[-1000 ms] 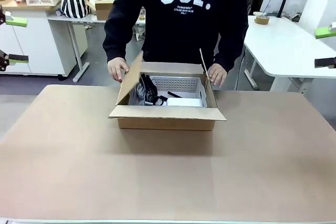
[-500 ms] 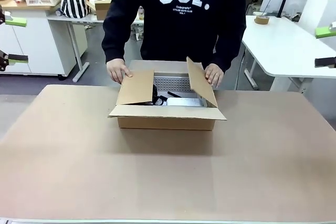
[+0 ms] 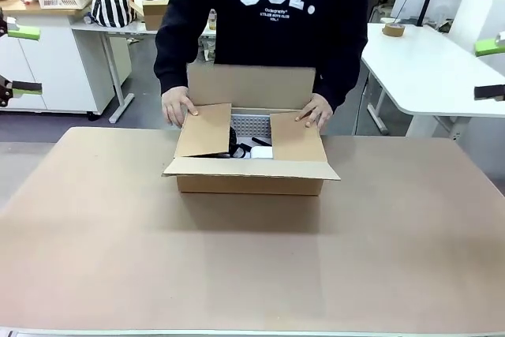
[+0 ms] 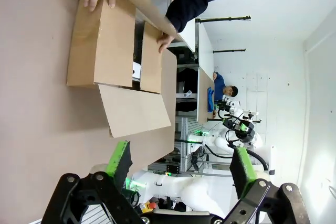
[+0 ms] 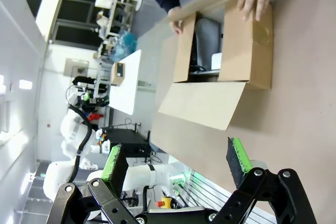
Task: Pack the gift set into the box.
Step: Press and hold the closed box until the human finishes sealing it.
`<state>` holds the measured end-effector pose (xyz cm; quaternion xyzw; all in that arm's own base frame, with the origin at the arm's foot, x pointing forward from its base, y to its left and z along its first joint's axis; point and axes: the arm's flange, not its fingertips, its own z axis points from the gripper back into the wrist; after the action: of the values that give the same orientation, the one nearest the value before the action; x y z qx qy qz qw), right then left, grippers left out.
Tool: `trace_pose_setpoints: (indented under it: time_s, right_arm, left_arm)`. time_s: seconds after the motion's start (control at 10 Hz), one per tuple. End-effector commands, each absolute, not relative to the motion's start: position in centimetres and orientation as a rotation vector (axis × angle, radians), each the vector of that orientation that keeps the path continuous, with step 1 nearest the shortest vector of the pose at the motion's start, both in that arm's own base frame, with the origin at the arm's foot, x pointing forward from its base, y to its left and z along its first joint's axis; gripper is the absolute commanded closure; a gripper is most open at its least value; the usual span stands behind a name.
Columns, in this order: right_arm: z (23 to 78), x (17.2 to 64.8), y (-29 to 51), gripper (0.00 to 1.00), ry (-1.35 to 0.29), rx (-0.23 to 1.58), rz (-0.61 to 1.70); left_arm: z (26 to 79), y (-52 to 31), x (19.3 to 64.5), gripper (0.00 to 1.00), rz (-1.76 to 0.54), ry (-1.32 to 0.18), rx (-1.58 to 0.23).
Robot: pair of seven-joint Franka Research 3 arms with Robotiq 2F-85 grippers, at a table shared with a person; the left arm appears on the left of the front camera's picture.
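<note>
Gift set (image 3: 251,147) lies inside the box (image 3: 251,185), likely light and rigid; person's hands (image 3: 180,106) press side flaps (image 3: 207,130) down; flap edges look the safest hold; left gripper (image 4: 181,161) and right gripper (image 5: 176,160) gape empty.

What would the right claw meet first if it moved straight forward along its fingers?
Probably the box's near flap, which sticks out toward the open right claw. Depth is unclear, so it might touch the table beside it instead.
</note>
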<state>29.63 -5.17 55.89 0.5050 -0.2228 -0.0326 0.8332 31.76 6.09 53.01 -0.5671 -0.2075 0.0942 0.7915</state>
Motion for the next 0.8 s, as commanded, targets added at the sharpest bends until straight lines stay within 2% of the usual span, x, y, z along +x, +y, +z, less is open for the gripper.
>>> trace_pose_setpoints:
  time_s: [0.0, 0.7]
  right_arm:
    - [56.01, 29.98, -5.13, 0.00, -0.495, 1.090, -0.044]
    - [56.01, 29.98, -5.13, 0.00, -0.495, 1.090, -0.044]
  left_arm:
    - [52.93, 6.02, 31.97, 0.00, 0.182, -0.468, -1.235]
    - [52.93, 6.02, 31.97, 0.00, 0.182, -0.468, -1.235]
